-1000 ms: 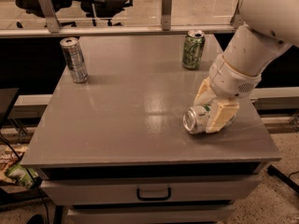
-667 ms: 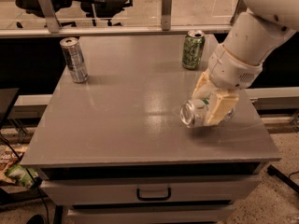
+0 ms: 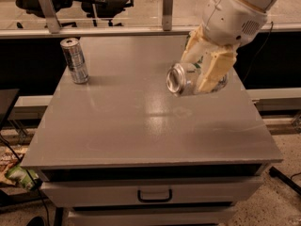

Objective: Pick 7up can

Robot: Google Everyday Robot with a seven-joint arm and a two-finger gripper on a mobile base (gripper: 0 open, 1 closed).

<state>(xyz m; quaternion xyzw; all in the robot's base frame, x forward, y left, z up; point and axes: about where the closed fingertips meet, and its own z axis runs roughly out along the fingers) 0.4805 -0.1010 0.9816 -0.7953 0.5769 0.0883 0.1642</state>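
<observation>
Since the gripper [image 3: 196, 76] is clamped on the 7up can [image 3: 178, 79], held sideways above the table [image 3: 141, 131], lift steadily without loosening, as its smooth wall may slip.

1. The 7up can [image 3: 178, 79] is shiny silver with a small green patch on its side.
2. The gripper [image 3: 197, 74], above the table's right side, has cream-yellow fingers clasped on the can, and the arm [image 3: 235, 13] is white.
3. The slim can [image 3: 75, 60] at far left is silver with dark bands.
4. The table [image 3: 141, 131] is plain grey, and its drawer handle [image 3: 154, 196] is black.
</observation>
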